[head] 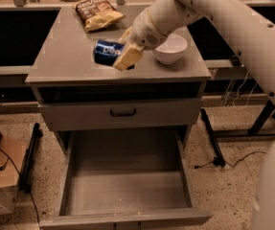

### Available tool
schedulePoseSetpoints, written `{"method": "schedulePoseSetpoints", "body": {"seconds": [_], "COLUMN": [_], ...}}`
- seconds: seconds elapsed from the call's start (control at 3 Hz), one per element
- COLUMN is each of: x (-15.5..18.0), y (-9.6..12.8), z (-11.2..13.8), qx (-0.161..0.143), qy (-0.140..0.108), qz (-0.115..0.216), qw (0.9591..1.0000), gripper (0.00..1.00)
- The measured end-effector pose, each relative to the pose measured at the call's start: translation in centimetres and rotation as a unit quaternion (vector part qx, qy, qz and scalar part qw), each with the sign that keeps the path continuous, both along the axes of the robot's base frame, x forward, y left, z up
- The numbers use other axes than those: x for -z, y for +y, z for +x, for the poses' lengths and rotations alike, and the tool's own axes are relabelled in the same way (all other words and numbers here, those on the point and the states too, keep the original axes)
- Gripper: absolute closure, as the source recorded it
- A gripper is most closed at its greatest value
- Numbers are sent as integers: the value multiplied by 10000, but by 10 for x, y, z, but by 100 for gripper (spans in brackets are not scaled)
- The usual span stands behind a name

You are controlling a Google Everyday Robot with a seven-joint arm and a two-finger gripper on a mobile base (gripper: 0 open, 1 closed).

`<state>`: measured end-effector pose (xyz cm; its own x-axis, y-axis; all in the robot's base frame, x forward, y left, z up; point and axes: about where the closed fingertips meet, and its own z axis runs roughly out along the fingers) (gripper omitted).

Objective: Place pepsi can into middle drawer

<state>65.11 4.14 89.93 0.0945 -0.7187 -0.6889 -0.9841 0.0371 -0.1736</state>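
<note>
Hovering over the grey tabletop [65, 56], the tan-fingered gripper [121, 52] is being shown with its jaws clamped on the small blue aluminium pepsi can [105, 51], which is being held tipped sideways beside a round white bowl [171, 47]. The wide shallow grey metal middle drawer [127, 190] is lying open below.

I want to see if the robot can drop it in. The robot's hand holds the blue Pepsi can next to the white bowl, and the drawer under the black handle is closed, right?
Not closed: the camera view shows the middle drawer open. The rest is right: the gripper holds the pepsi can beside the white bowl.
</note>
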Motion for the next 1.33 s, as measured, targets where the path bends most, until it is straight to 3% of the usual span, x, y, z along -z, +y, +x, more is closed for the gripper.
{"method": "schedulePoseSetpoints", "body": {"seconds": [0.33,0.67,1.0,1.33], "x": [19,61,113,171], "y": [-11,-16,-18,-11], "z": [-74,-132,-168,-172], "qx": [-612,-969,-845,-254], "qy": [173,696,1260,1741], "qz": [-171,-351,-479,-387], "qw": [9978,9922,9873,9836], "gripper": [100,100,100,100]}}
